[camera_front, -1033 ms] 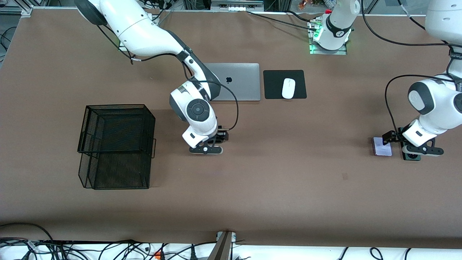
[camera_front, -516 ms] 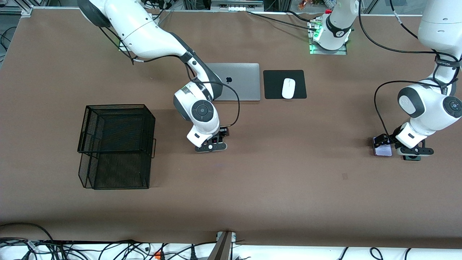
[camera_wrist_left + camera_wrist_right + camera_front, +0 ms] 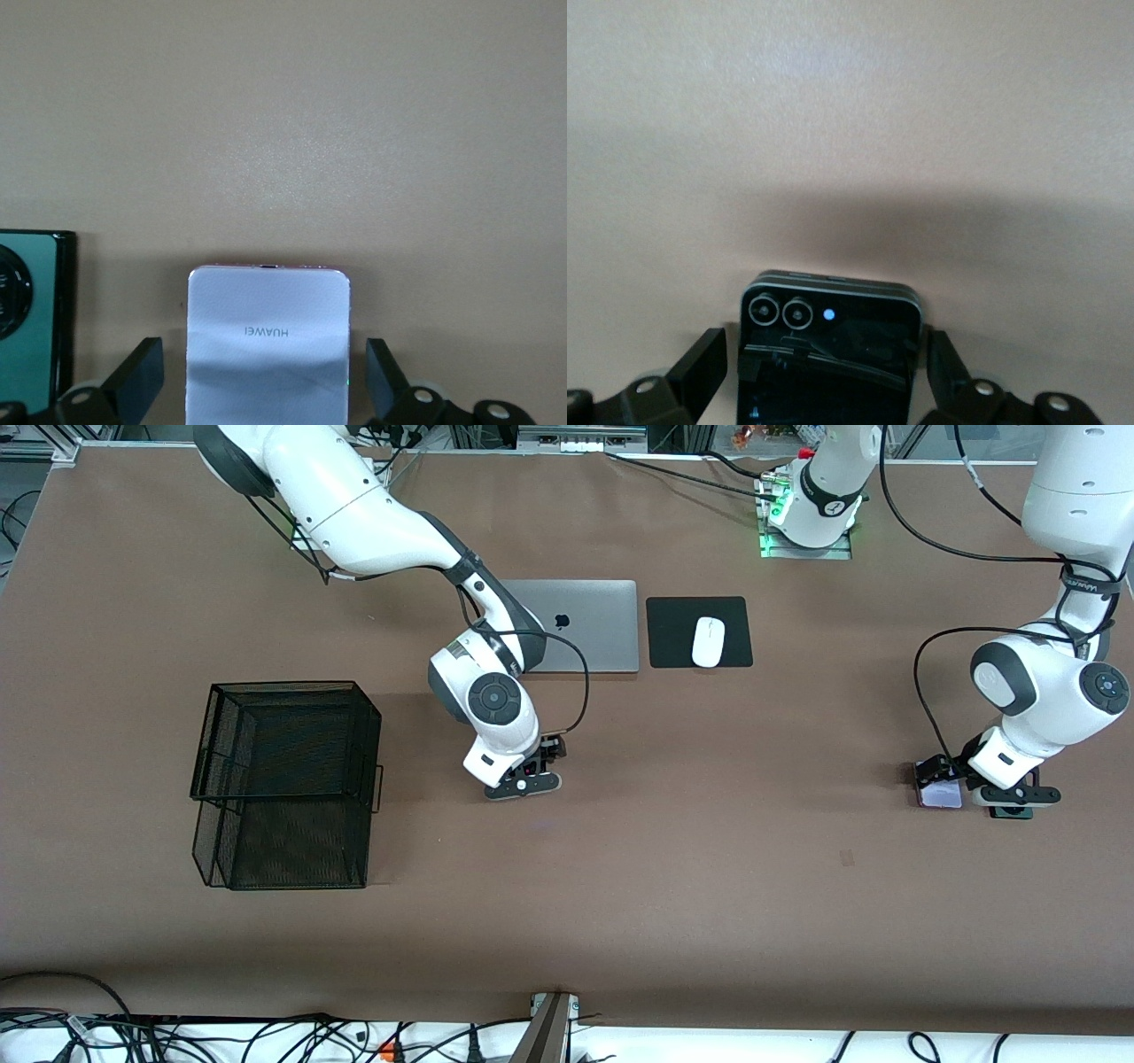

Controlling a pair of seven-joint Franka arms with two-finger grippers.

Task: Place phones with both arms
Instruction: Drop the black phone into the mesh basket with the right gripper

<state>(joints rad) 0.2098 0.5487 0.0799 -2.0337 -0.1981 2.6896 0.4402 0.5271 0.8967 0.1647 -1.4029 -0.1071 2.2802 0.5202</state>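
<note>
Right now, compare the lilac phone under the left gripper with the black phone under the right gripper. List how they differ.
Colour: the lilac phone is pale and glossy with a printed logo; the black phone is dark with two camera rings.
Place: the lilac phone lies toward the left arm's end of the table, beside a green phone; the black phone lies alone, nearer the camera than the laptop.
Shared: each lies flat between the open fingers of its gripper, left gripper, right gripper.

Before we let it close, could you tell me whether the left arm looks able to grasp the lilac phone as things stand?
Probably yes: the left end effector is open, its fingers straddle the lilac phone with a gap at each side, and the green phone lies clear beside it.
</note>
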